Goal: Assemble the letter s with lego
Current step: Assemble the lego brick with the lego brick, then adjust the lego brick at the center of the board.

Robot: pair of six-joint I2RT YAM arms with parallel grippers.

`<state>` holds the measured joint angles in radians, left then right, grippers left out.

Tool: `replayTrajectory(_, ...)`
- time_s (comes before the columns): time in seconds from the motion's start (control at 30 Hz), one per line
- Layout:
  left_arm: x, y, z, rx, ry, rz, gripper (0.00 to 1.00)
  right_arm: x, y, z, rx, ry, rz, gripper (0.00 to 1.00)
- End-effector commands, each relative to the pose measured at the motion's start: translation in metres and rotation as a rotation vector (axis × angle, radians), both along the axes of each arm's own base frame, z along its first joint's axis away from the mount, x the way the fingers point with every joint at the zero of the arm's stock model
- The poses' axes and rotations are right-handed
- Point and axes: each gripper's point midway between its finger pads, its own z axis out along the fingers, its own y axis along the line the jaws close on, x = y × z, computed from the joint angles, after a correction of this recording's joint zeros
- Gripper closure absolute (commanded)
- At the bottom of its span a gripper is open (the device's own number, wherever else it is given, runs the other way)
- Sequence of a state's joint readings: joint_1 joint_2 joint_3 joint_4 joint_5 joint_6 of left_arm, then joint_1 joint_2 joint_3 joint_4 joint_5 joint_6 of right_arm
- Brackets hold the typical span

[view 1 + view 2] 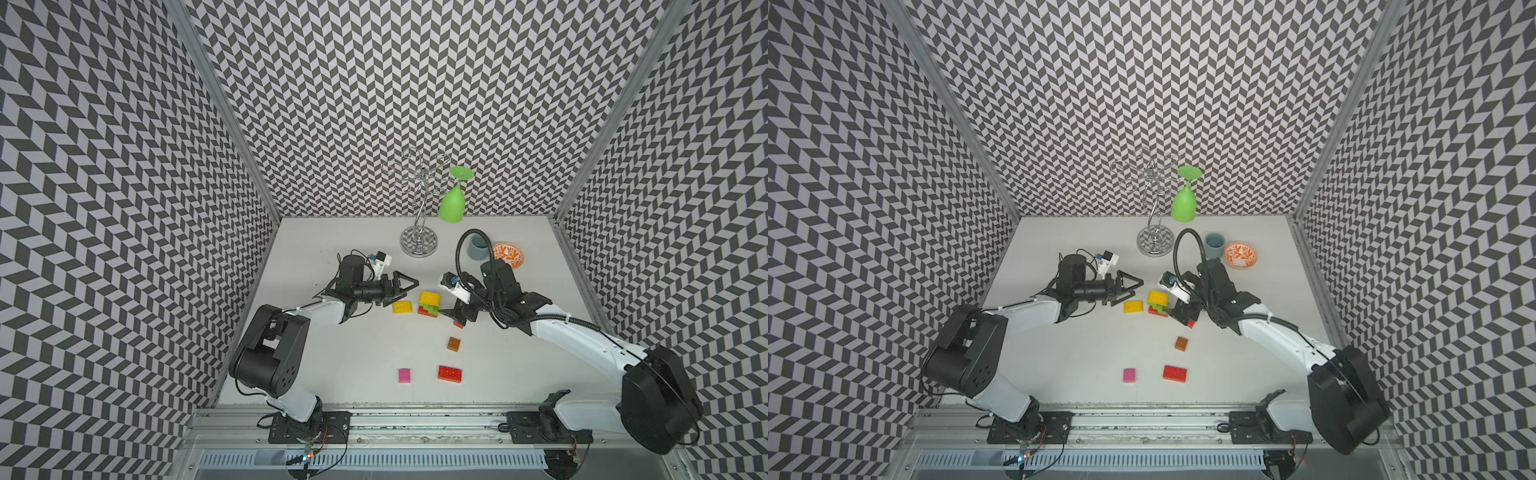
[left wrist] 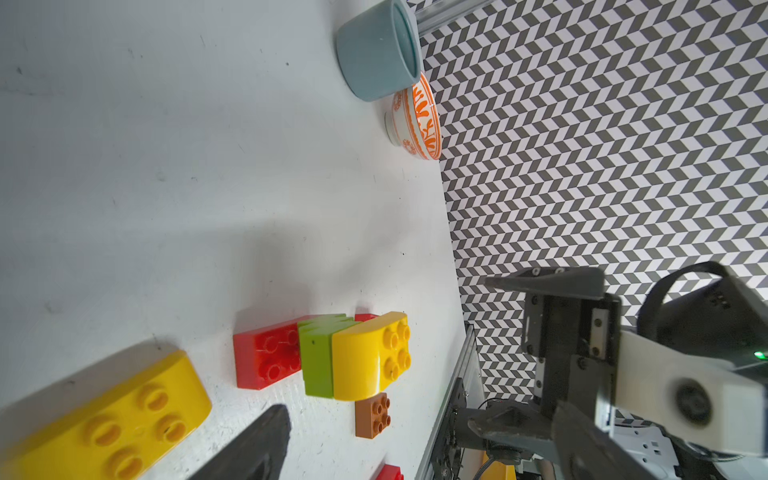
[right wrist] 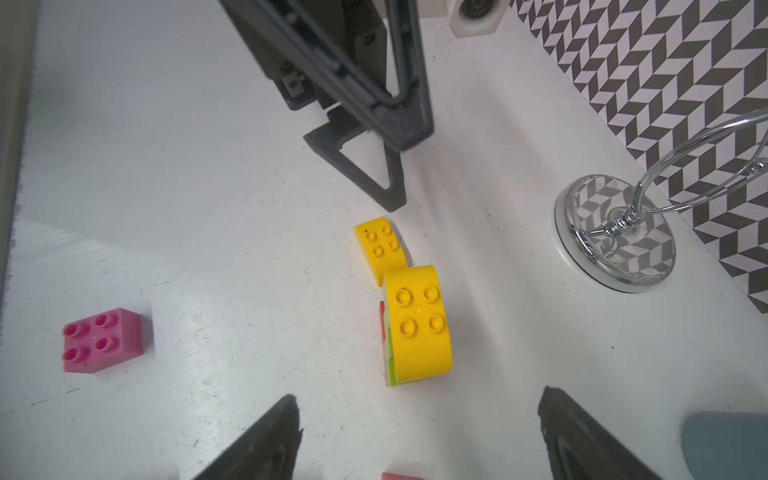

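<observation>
A stack of lego stands mid-table in both top views: a yellow rounded brick (image 1: 429, 298) on lime green (image 2: 318, 361) on a long red brick (image 2: 266, 357). A loose yellow brick (image 1: 402, 307) lies just left of it. My left gripper (image 1: 404, 290) is open, with that loose brick right in front of its fingers (image 2: 257, 444). My right gripper (image 3: 419, 397) is open and empty on the right side of the stack. A small red brick (image 1: 459, 323) lies under it. Brown (image 1: 454, 343), pink (image 1: 405, 375) and long red (image 1: 450, 373) bricks lie nearer the front.
At the back stand a chrome glass rack (image 1: 419, 241) with a green wine glass (image 1: 452, 203) hanging upside down from it, a grey-blue cup (image 1: 478, 247) and an orange-patterned bowl (image 1: 509, 253). Patterned walls close in both sides.
</observation>
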<state>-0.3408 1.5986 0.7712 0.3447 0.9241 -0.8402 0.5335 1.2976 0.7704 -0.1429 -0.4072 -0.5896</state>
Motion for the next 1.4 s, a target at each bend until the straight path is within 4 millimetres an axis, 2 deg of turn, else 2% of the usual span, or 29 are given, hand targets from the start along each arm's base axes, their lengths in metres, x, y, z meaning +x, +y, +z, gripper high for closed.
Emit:
replayTrajectory(0.0, 0.002, 0.009, -0.007, 0.042, 0.011, 0.009, 0.02, -0.003, 0.007, 0.016, 0.141, -0.053, -0.005, 0.10)
replayTrajectory(0.17, 0.001, 0.001, -0.028, 0.015, 0.066, -0.016, 0.05, -0.014, -0.001, 0.006, 0.229, -0.061, -0.055, 0.10)
replayTrajectory(0.4, -0.002, -0.019, -0.030, -0.034, 0.075, -0.067, 0.10, -0.021, -0.004, 0.000, 0.229, -0.038, -0.055, 0.10)
replayTrajectory(0.67, -0.006, -0.035, -0.040, -0.078, 0.110, -0.111, 0.23, -0.025, -0.003, -0.001, 0.223, -0.012, -0.040, 0.11)
replayTrajectory(1.37, -0.003, -0.048, -0.046, -0.104, 0.133, -0.125, 0.39, -0.028, -0.001, 0.001, 0.206, 0.008, -0.019, 0.14)
